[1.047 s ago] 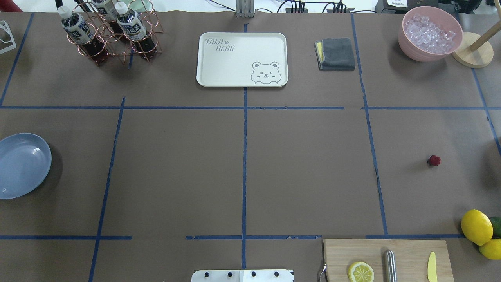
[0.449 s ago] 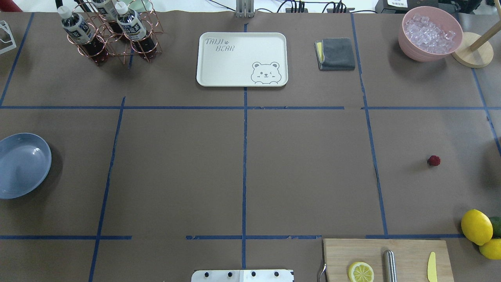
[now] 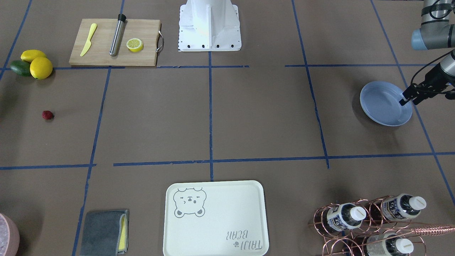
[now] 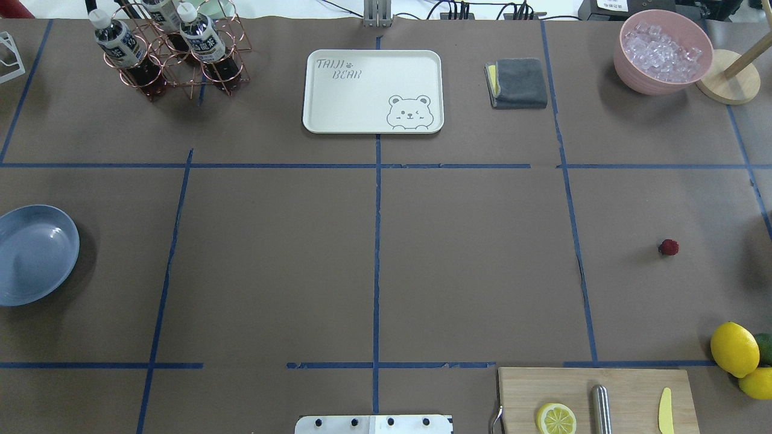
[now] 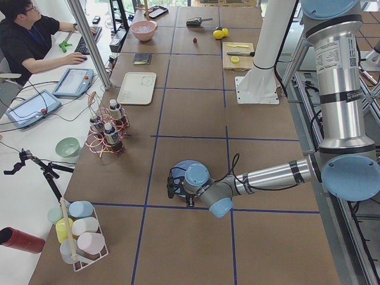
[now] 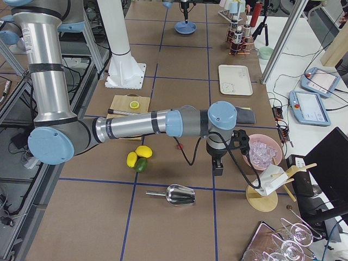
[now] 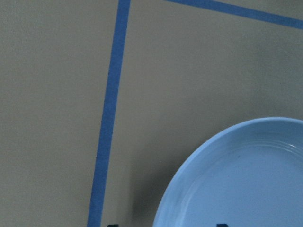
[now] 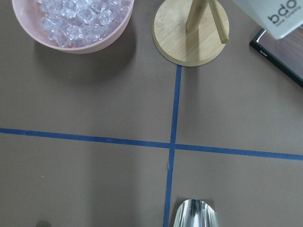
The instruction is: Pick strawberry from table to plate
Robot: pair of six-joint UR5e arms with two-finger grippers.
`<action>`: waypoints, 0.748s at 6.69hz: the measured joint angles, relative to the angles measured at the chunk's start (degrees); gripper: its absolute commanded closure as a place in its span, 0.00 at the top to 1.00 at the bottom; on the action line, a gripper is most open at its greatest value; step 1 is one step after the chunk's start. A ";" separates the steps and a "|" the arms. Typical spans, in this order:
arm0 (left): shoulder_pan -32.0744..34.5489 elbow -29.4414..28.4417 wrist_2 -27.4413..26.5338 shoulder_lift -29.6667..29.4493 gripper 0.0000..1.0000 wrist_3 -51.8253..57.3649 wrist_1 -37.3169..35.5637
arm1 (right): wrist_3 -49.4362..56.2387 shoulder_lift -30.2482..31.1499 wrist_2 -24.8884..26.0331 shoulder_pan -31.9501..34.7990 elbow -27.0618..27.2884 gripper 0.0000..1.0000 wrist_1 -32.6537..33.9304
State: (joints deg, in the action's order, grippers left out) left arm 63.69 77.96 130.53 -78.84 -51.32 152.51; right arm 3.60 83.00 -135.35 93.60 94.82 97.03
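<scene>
The strawberry (image 4: 668, 247), small and dark red, lies alone on the brown table (image 4: 271, 259) at the right side; it also shows in the front view (image 3: 47, 115). Far across the table, at the left edge, sits the light blue plate (image 4: 30, 256), with nothing on it. My left gripper (image 3: 408, 102) hovers over the plate's (image 3: 382, 103) outer rim, open and holding nothing. In the left wrist view the plate (image 7: 246, 179) fills the lower right. My right gripper (image 6: 218, 168) points down near the pink ice bowl, right of the strawberry (image 6: 179, 145); it is open and holding nothing.
A cutting board (image 4: 627, 386) holds a lemon half, a metal cylinder and a yellow knife. Lemons (image 4: 734, 348) and an avocado lie beside it. At the back stand an ice bowl (image 4: 662, 51), a grey cloth (image 4: 518, 82), a bear tray (image 4: 373, 90) and a bottle rack (image 4: 172, 51). A metal scoop (image 8: 196, 215) lies near the right gripper.
</scene>
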 measured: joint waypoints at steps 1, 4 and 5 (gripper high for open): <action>-0.47 -0.10 -0.17 0.00 0.56 -0.01 -0.04 | 0.00 0.00 -0.03 0.00 0.14 1.00 0.00; -0.90 -0.29 -0.26 0.00 0.00 -1.21 -0.22 | 0.00 0.05 -0.70 0.00 0.43 1.00 0.00; -0.92 -0.24 -0.20 -0.05 0.00 -2.38 -0.21 | 0.00 0.05 -0.93 0.00 0.51 1.00 0.00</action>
State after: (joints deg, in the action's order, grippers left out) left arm 62.77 77.72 130.33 -78.89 -53.70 152.30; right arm 3.60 83.05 -136.28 93.60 95.32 97.03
